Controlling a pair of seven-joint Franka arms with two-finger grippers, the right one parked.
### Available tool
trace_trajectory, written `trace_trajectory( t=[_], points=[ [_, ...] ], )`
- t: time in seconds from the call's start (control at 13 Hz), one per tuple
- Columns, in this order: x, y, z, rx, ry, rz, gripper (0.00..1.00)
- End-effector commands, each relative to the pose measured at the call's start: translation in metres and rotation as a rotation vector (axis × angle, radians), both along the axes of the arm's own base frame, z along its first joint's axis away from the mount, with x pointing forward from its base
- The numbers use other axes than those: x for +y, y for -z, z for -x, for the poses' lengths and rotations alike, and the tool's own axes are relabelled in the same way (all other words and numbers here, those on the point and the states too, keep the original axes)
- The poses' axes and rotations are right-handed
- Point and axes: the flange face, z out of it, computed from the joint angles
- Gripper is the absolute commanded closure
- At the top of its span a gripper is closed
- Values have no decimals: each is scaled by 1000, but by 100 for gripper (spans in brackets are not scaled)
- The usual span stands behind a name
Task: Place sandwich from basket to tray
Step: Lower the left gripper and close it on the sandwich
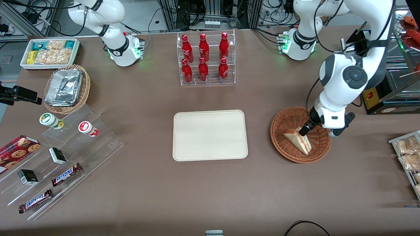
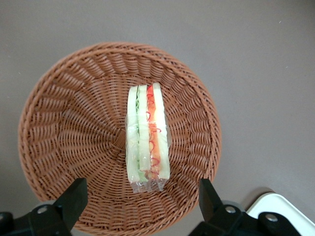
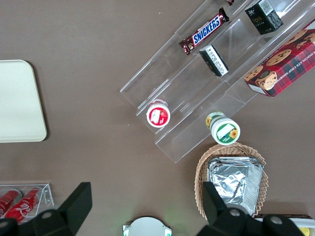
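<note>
The sandwich (image 1: 299,140) is a wrapped wedge of white bread with red and green filling, lying in the round reddish-brown wicker basket (image 1: 288,120) toward the working arm's end of the table. My left gripper (image 1: 303,132) hangs well above the sandwich in the basket. In the left wrist view the sandwich (image 2: 147,135) lies near the middle of the basket (image 2: 74,123), and the gripper (image 2: 141,199) is open, its black fingers (image 2: 75,196) spread wider than the sandwich and touching nothing. The cream tray (image 1: 210,135) lies bare at the table's middle, beside the basket; its corner (image 2: 285,211) shows.
A clear rack of red bottles (image 1: 206,59) stands farther from the front camera than the tray. A tan basket with foil containers (image 1: 65,88), a white snack bin (image 1: 51,52) and clear stepped shelves with snacks (image 1: 62,157) lie toward the parked arm's end. Packets on a rack (image 1: 408,154) sit near the basket.
</note>
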Motion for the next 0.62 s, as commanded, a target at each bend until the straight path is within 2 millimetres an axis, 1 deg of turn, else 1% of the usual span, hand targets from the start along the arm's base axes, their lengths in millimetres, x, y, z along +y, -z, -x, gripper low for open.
trace_trajectory(
  t=[0.0, 0.31, 0.54],
  points=[
    [-14, 18, 4, 2, 3, -4, 0],
    [-14, 52, 3, 15, 6, -1, 0],
    [-12, 66, 1, 14, 5, 1, 0]
  ],
)
